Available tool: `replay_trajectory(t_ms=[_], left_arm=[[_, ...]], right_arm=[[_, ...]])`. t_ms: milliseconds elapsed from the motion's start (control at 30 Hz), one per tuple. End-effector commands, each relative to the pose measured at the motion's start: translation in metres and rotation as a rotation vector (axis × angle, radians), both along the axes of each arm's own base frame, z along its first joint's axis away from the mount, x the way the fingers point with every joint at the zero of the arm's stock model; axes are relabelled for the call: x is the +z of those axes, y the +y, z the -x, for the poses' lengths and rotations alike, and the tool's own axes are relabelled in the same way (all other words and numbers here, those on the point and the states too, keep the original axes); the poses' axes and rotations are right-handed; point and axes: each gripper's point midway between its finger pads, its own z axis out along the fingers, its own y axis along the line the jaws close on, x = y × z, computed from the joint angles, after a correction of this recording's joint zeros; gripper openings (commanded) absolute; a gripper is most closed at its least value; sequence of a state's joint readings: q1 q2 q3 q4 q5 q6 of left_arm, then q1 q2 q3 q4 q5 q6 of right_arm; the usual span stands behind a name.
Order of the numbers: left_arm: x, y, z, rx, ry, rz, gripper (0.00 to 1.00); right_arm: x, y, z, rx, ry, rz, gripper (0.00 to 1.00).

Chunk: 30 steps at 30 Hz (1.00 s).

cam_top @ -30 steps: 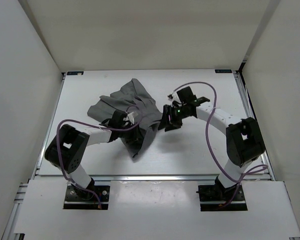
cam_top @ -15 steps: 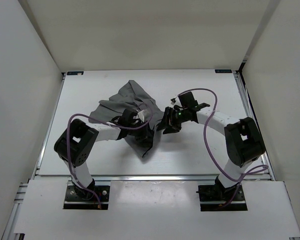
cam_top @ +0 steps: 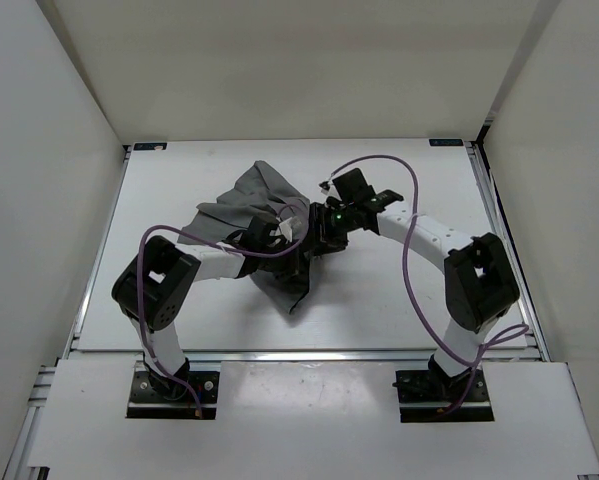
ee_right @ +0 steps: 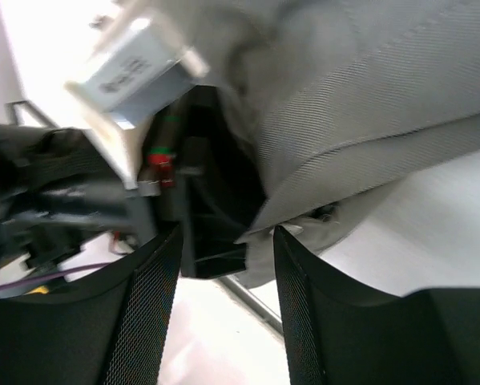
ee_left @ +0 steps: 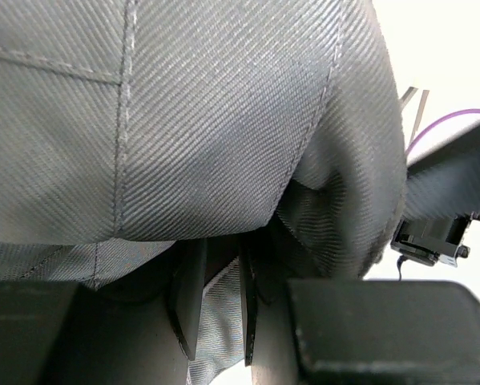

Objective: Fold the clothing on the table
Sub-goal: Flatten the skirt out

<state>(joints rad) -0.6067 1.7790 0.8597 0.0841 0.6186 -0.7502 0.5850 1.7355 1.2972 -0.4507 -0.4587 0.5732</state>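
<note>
Grey pleated clothing (cam_top: 251,200) lies crumpled left of centre on the white table (cam_top: 409,290), with one narrow end trailing toward the near edge. The left gripper (ee_left: 218,277) is buried under the right side of the cloth. In its wrist view the fabric drapes over the fingers, and the jaws stand close together, pinching a fold. Just to its right, the right gripper (ee_right: 227,234) faces that bunched edge. Its jaws are spread wide, and a hem lies just ahead of the gap, not gripped.
</note>
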Motion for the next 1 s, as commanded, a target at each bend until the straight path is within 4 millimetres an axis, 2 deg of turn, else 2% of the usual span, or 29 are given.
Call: replay_trajectory(t_ms=[0, 167, 233, 267, 367, 467, 500, 633, 667, 700, 733, 800, 900, 967], left_arm=[[0.019, -0.009, -0.008, -0.014, -0.045, 0.050, 0.33], [0.023, -0.004, -0.011, -0.004, -0.053, 0.061, 0.33], [0.024, -0.004, -0.014, 0.003, -0.052, 0.061, 0.33], [0.023, -0.002, -0.013, 0.005, -0.049, 0.057, 0.33], [0.024, 0.002, -0.016, 0.016, -0.052, 0.059, 0.33], [0.025, 0.005, -0.017, 0.024, -0.055, 0.055, 0.33], [0.025, 0.006, -0.017, 0.023, -0.050, 0.054, 0.33], [0.045, 0.013, -0.029, 0.041, -0.094, 0.035, 0.35], [0.055, 0.014, -0.033, 0.043, -0.118, -0.005, 0.36], [0.071, 0.014, -0.046, 0.046, -0.208, -0.028, 0.37], [0.072, 0.015, -0.041, 0.019, -0.224, -0.072, 0.38], [0.099, 0.010, -0.050, 0.040, -0.332, -0.139, 0.40], [0.112, 0.000, -0.051, 0.032, -0.414, -0.185, 0.40], [0.106, -0.005, -0.041, 0.009, -0.406, -0.198, 0.41]], right_arm=[[-0.020, -0.016, -0.002, -0.008, -0.003, 0.154, 0.54], [-0.046, -0.031, -0.001, -0.013, 0.030, 0.292, 0.54], [-0.043, -0.032, -0.004, -0.010, 0.010, 0.317, 0.50], [-0.048, -0.036, -0.004, -0.014, 0.017, 0.353, 0.39], [-0.044, -0.042, -0.005, -0.016, -0.013, 0.405, 0.25], [-0.041, -0.057, 0.000, -0.043, -0.029, 0.452, 0.03], [-0.040, -0.062, -0.001, -0.059, -0.038, 0.468, 0.01], [-0.044, -0.091, 0.013, -0.111, -0.021, 0.498, 0.00], [-0.043, -0.095, 0.011, -0.128, -0.030, 0.493, 0.00], [-0.049, -0.099, 0.017, -0.130, -0.012, 0.500, 0.00], [-0.049, -0.101, 0.021, -0.140, -0.003, 0.489, 0.00], [-0.055, -0.107, 0.026, -0.145, 0.016, 0.491, 0.00], [-0.053, -0.102, 0.028, -0.140, 0.012, 0.467, 0.00], [-0.053, -0.102, 0.028, -0.134, 0.016, 0.463, 0.00]])
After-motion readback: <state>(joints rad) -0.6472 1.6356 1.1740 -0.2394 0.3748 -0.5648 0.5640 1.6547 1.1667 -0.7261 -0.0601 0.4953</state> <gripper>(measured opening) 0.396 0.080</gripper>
